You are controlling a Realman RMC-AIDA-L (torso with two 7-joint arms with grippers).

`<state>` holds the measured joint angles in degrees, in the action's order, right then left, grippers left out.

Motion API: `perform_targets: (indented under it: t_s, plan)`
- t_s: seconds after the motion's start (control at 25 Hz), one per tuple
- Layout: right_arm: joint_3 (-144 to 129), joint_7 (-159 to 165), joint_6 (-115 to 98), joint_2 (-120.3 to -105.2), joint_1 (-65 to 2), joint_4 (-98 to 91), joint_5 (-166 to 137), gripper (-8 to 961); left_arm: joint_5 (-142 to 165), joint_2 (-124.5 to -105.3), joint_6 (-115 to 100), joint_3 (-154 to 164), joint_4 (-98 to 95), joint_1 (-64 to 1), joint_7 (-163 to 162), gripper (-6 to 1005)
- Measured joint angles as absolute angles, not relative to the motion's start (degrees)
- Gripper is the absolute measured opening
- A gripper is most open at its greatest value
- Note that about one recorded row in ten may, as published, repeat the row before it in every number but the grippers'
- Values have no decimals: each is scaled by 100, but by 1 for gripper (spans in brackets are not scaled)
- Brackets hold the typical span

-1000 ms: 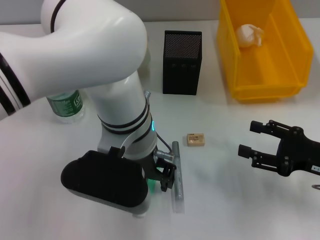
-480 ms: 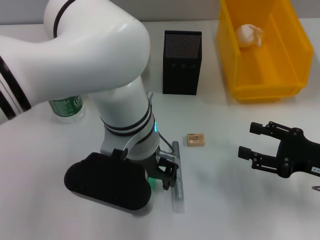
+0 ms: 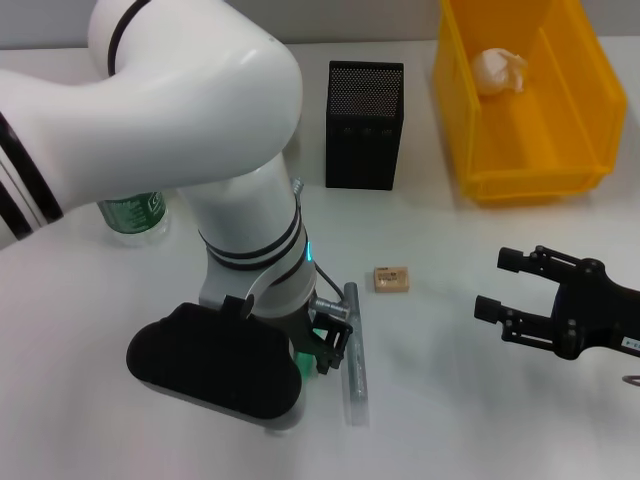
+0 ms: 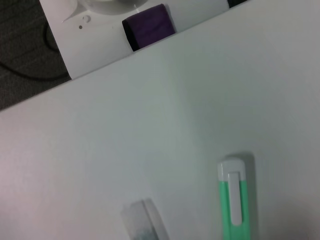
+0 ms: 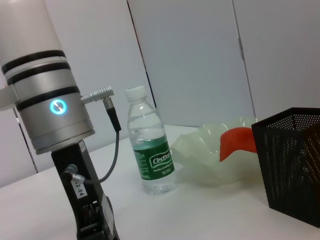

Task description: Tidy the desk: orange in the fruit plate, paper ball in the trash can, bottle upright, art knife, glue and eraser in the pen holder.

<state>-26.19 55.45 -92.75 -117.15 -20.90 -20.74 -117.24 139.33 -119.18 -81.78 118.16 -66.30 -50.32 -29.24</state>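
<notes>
Left gripper: low over the table near the front edge; I cannot tell its finger state. Grey-green art knife lies flat, just at its 3 o'clock. Eraser at the gripper's 1 o'clock, apart. Right gripper, jaws spread and empty, I log well apart at 3 o'clock.

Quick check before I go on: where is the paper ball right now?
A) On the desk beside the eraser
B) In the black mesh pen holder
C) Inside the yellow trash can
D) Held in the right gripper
C: in the head view the paper ball lies inside the trash can, while the eraser sits alone on the desk and the right gripper is open with nothing between its fingers.
</notes>
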Motion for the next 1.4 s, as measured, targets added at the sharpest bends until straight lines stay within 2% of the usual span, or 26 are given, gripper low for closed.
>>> perform_targets:
  t_s: [0.08,0.16,1.4]
  plan:
    - [-2619,5545,-9286,-11716,-2078,-2075,-11725,775,13933,-11918,-8173,11845,-6629,-5027,-2924,432]
    - [-2619,5537,-9288,-11716,-2072,-2079,-11725,775,13933,-11918,-8165,11868,-6629,-5025,-2933,385]
    - [-2619,5510,-9378,-11697,-2059,-2072,-11725,774,14067,-11918,-8182,11972,-6686,-5027,-3006,336]
